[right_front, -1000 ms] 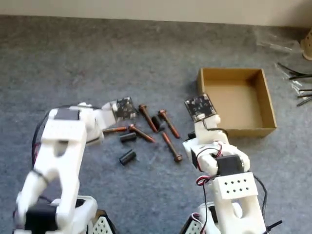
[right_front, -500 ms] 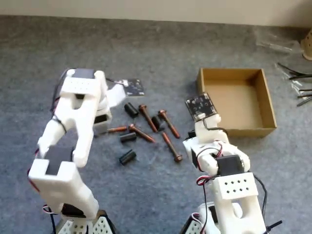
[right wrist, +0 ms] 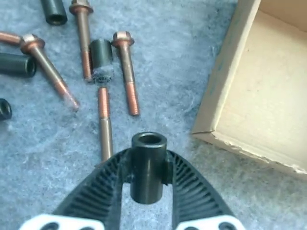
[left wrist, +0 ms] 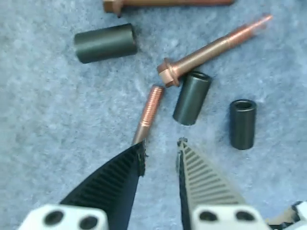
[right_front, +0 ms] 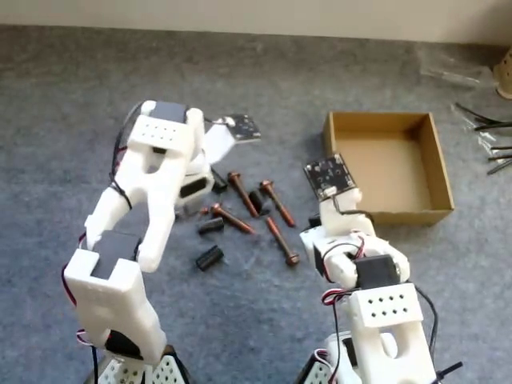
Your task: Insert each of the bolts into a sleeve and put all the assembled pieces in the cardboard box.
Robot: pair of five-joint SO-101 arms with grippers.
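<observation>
A: What is blocking the way to the cardboard box (right_front: 388, 164)?
B: Bolts (right_front: 278, 205) and sleeves (right_front: 210, 258) are lying scattered beside it; bare carpet (right_front: 360, 80) is stretching behind it, and its top is standing open.

Fixed high behind both arm bases, tilted down across the grey carpet (right_front: 80, 96), far enough to take in the whole cardboard box (right_front: 381, 118). On the left wrist, close, looking down past the left gripper (left wrist: 161, 144) at the bolts (left wrist: 216, 47). On the right wrist, equally close, past the right gripper (right wrist: 146, 160) clamping a sleeve (right wrist: 148, 172); same bolts shared by all three, box corner shared with the high view.
</observation>
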